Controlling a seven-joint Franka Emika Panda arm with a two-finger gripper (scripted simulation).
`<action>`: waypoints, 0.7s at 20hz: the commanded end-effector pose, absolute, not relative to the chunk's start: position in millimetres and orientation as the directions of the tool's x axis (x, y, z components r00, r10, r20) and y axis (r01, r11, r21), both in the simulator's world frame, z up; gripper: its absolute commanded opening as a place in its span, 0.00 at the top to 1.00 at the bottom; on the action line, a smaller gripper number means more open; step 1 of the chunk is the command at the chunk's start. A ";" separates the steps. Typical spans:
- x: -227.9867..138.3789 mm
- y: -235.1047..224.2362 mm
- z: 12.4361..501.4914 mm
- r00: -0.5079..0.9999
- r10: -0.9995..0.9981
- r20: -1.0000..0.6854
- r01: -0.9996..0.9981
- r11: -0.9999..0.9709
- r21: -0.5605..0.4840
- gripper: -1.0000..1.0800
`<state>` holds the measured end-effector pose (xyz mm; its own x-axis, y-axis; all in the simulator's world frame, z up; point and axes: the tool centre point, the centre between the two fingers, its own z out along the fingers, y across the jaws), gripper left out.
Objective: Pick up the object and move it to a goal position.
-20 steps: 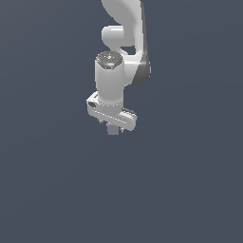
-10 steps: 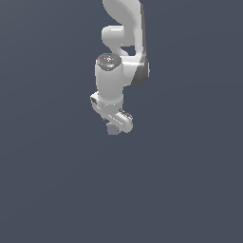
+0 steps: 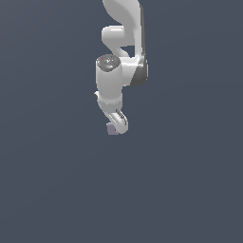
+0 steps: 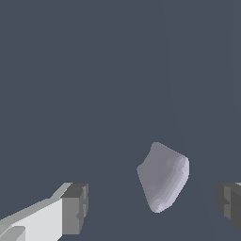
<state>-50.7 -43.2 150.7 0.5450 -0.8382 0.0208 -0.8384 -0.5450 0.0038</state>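
The object (image 4: 162, 176), a small pale grey-lavender block, shows in the wrist view between my two fingers, with a gap to the left finger (image 4: 75, 209) and to the right finger (image 4: 229, 203). My gripper (image 4: 153, 202) is open and touches the block on neither side. In the exterior view the white hand points down, turned edge-on, and the object (image 3: 112, 128) peeks out at the tips of my gripper (image 3: 116, 127). Whether the block rests on a surface cannot be told against the flat grey ground.
A uniform dark grey-blue background fills both views. The white arm (image 3: 124, 28) comes down from the top of the exterior view.
The hand has turned about its vertical axis, from broadside to edge-on. The lavender block still shows at the fingertips now.
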 end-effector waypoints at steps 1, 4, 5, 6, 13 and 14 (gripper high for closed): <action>-55.0 -43.5 148.1 0.482 -0.876 0.018 -0.876 -0.482 0.002 0.04; -60.3 -43.8 145.1 0.406 -0.914 0.015 -0.914 -0.406 0.000 0.04; -62.0 -43.9 144.1 0.380 -0.925 0.014 -0.925 -0.380 0.000 0.04; -63.8 -44.0 143.1 0.353 -0.936 0.013 -0.936 -0.353 0.000 0.04; -75.2 -45.0 136.8 0.175 -0.984 0.006 -0.984 -0.175 -0.001 0.04; -76.5 -45.1 136.1 0.155 -0.988 0.005 -0.988 -0.155 -0.001 0.04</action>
